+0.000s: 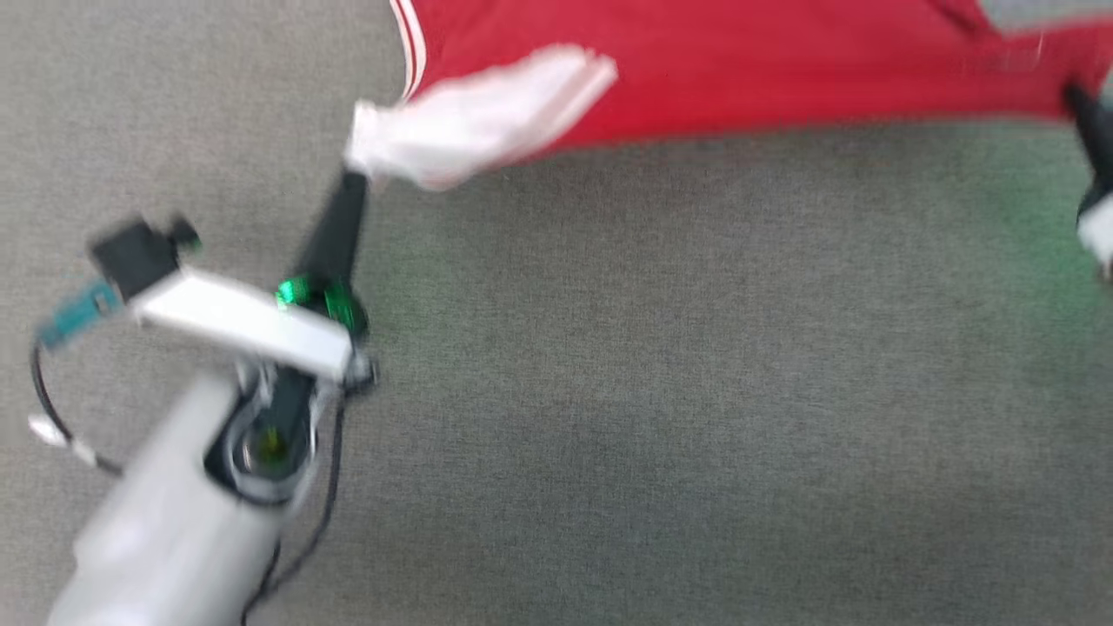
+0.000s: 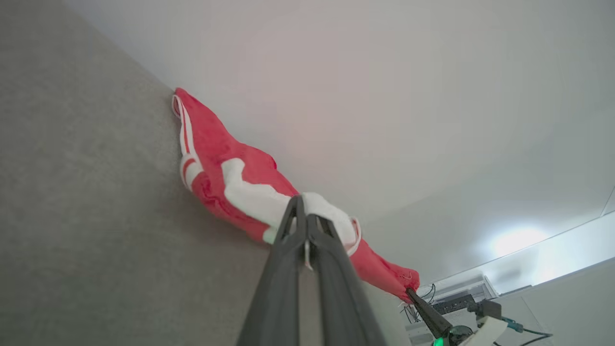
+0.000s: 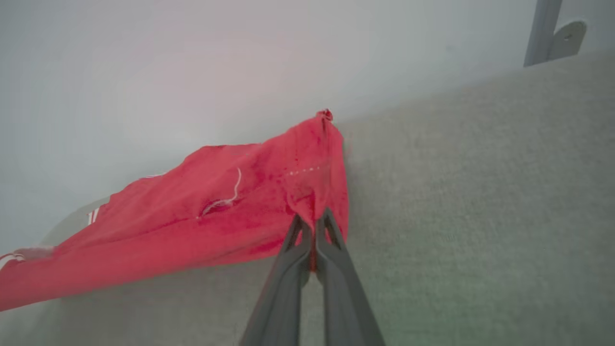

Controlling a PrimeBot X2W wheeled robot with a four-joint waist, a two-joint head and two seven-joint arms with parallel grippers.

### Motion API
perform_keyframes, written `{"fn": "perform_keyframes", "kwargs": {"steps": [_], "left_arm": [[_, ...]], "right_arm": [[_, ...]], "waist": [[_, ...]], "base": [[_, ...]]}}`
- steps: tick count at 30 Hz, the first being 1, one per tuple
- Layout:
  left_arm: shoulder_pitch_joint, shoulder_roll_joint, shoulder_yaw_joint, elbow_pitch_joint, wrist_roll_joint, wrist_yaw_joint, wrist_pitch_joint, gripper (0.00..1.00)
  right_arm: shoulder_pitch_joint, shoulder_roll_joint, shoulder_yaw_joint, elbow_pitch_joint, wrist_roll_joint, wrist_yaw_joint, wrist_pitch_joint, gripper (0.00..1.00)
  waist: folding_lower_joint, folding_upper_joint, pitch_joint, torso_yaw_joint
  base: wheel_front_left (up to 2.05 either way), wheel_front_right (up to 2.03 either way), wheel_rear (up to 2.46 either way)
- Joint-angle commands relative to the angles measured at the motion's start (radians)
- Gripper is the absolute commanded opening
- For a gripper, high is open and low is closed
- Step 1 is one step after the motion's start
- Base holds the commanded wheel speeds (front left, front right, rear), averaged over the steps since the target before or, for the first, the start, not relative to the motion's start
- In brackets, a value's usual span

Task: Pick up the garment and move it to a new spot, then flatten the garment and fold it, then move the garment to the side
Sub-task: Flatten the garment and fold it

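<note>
Across the head view's top edge, the red jersey (image 1: 739, 69) is stretched sideways, pinched at its white end by the left gripper (image 1: 355, 176) and at its red end by the right gripper (image 1: 1076, 96).

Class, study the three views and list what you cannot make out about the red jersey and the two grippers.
- Lettering on the jersey: head view, top edge cuts the cloth off and motion blurs it.
- Right gripper: head view, cut by the right edge, blurred.
- Its far half: right wrist view, left edge crops it.
- How much cloth the left gripper pinches: left wrist view, its own jaws hide it.
</note>
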State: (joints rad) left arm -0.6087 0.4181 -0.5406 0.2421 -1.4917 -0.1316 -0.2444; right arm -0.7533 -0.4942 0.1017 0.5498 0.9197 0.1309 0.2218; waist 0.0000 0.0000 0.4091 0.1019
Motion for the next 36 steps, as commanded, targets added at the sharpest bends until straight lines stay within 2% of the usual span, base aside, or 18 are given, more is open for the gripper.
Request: {"fn": "perform_keyframes", "kwargs": {"steps": [1, 8, 13, 18, 24, 31, 36], "left_arm": [[0.022, 0.011, -0.005, -0.014, 0.009, 0.003, -0.007, 0.00], [0.239, 0.099, -0.069, -0.147, 0.084, 0.003, -0.021, 0.00], [0.376, 0.124, -0.039, -0.242, 0.112, 0.003, -0.022, 0.00], [0.526, 0.125, 0.016, -0.349, 0.163, 0.003, -0.023, 0.00], [0.633, 0.130, 0.062, -0.430, 0.189, 0.003, -0.023, 0.00], [0.648, 0.141, 0.092, -0.464, 0.200, 0.003, -0.023, 0.00], [0.543, 0.136, 0.066, -0.441, 0.173, 0.003, -0.010, 0.00]], "right_arm": [[0.029, -0.008, -0.001, -0.014, 0.007, 0.000, 0.005, 0.00], [0.295, -0.039, -0.053, -0.184, 0.060, 0.000, 0.064, 0.00], [0.489, -0.036, -0.156, -0.325, 0.079, 0.000, 0.094, 0.00], [0.735, 0.027, -0.305, -0.522, 0.081, 0.000, 0.157, 0.00], [0.931, 0.145, -0.436, -0.731, 0.038, 0.000, 0.249, 0.00], [0.982, 0.270, -0.505, -0.891, -0.019, 0.000, 0.353, 0.00], [0.886, 0.297, -0.507, -0.882, -0.063, 0.000, 0.392, 0.00]], "waist": [[0.0000, 0.0000, -0.015, 0.000], [0.0000, 0.0000, -0.079, 0.009], [0.0000, 0.0000, -0.110, 0.027], [0.0000, 0.0000, -0.129, 0.042], [0.0000, 0.0000, -0.140, 0.045], [0.0000, 0.0000, -0.153, 0.036], [0.0000, 0.0000, -0.155, 0.032]], "base": [[0.00, 0.00, 0.00], [0.00, 0.00, 0.00], [0.00, 0.00, 0.00], [0.00, 0.00, 0.00], [0.00, 0.00, 0.00], [0.00, 0.00, 0.00], [0.00, 0.00, 0.00]]}}
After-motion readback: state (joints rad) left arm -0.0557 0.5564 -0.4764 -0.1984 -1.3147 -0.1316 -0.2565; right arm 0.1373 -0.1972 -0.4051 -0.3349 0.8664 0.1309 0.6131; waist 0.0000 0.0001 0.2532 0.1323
